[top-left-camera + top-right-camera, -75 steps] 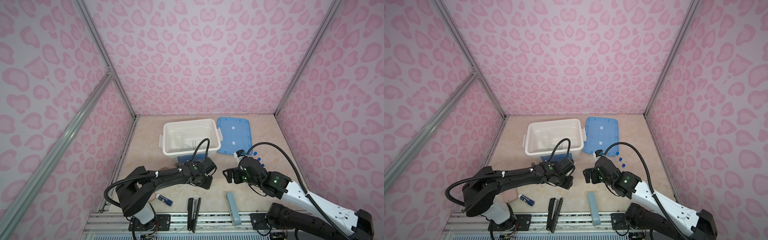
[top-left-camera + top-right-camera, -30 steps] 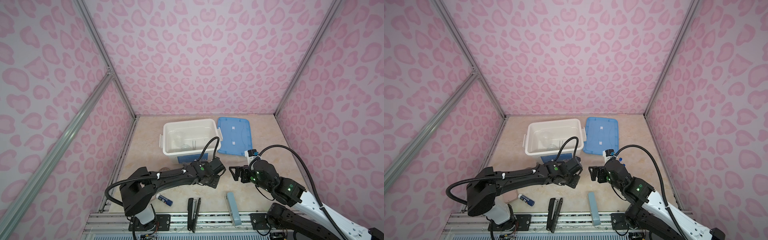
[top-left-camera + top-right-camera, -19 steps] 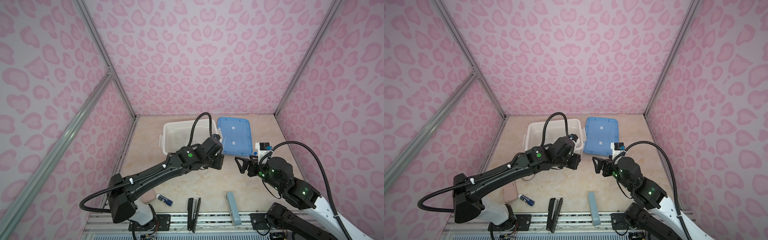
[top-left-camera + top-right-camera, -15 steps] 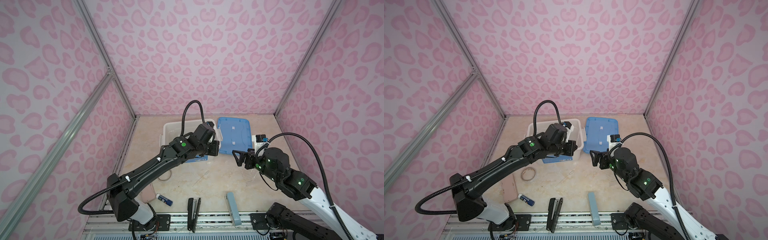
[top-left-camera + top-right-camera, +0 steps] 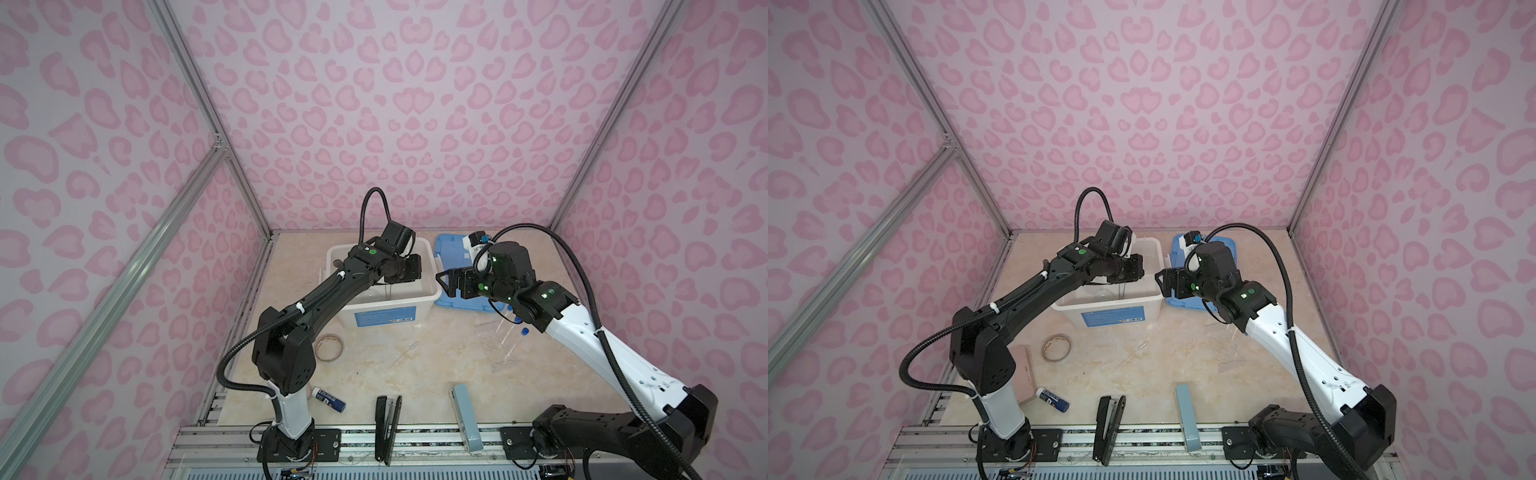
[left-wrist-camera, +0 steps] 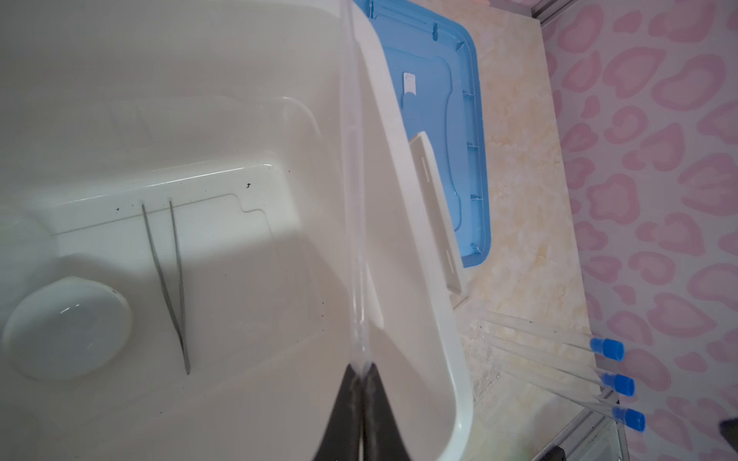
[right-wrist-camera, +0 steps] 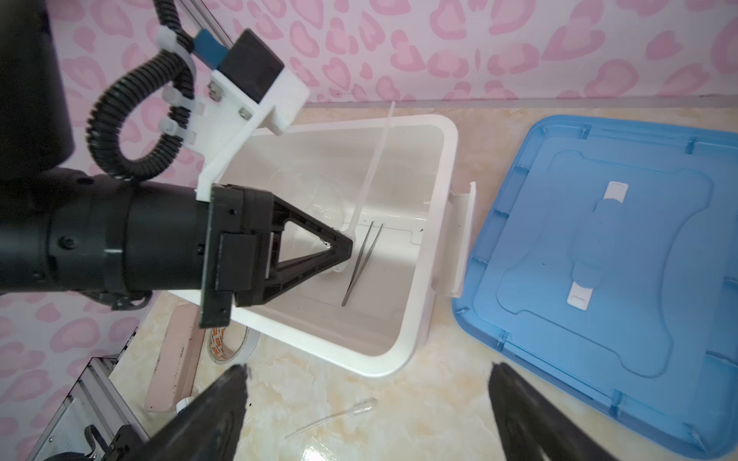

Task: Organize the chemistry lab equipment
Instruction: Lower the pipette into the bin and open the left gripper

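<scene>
Hard to make out from above, plain only from the wrists: clear dropper (image 7: 377, 159), pinched by one end in the left gripper (image 7: 344, 250), jaws pressed together on it, slanting up over the bin (image 7: 415, 351) and its far rim. Cut off at the frame edge: right gripper (image 7: 367, 369), spread wide, holding nothing, beside the bin's right rim near the lid (image 7: 599, 279). Bare table (image 7: 419, 403) open in front of the bin. In the bin: tweezers (image 7: 361, 261) well below the left tips, dish (image 6: 66, 327) near. On the table, well apart: second dropper (image 7: 331, 417), three tubes (image 6: 619, 384).
</scene>
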`<state>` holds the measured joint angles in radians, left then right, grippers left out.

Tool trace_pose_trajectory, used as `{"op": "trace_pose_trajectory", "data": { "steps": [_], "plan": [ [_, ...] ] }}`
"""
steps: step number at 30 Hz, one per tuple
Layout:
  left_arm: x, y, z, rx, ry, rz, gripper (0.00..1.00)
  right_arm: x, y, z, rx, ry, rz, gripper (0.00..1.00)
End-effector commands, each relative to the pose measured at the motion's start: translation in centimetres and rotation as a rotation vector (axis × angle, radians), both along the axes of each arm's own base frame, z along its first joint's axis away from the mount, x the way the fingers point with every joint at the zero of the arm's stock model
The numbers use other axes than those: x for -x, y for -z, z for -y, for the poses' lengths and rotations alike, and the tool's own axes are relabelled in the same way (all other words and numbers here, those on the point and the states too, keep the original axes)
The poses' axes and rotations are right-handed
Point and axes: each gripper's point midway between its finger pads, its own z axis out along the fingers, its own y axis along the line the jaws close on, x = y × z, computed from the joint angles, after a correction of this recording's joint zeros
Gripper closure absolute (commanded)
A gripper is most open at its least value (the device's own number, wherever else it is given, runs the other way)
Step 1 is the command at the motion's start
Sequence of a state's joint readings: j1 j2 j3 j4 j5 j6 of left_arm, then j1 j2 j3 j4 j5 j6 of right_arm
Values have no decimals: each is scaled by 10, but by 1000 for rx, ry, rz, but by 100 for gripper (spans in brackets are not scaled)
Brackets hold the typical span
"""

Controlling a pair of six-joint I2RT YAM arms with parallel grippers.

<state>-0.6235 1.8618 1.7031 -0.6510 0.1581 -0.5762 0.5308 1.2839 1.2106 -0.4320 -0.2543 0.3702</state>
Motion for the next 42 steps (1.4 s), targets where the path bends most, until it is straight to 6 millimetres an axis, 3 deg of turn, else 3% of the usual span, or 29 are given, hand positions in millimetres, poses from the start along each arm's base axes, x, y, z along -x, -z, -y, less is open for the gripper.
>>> {"op": "trace_pose_trajectory", "data": {
  "steps": [1,9,24,42],
  "plan": [
    [-13,11,12,20,12,-10,93,-7,-3,-11,-30,-62,7,5],
    [-16,57,20,6,18,-90,93,-19,15,-12,42,-81,-35,6],
    [-13,101,22,-12,30,-149,91,-32,25,-16,55,-84,-49,8],
    [-12,144,18,-36,24,-195,83,-32,39,-16,61,-76,-82,8]
  ]
}}
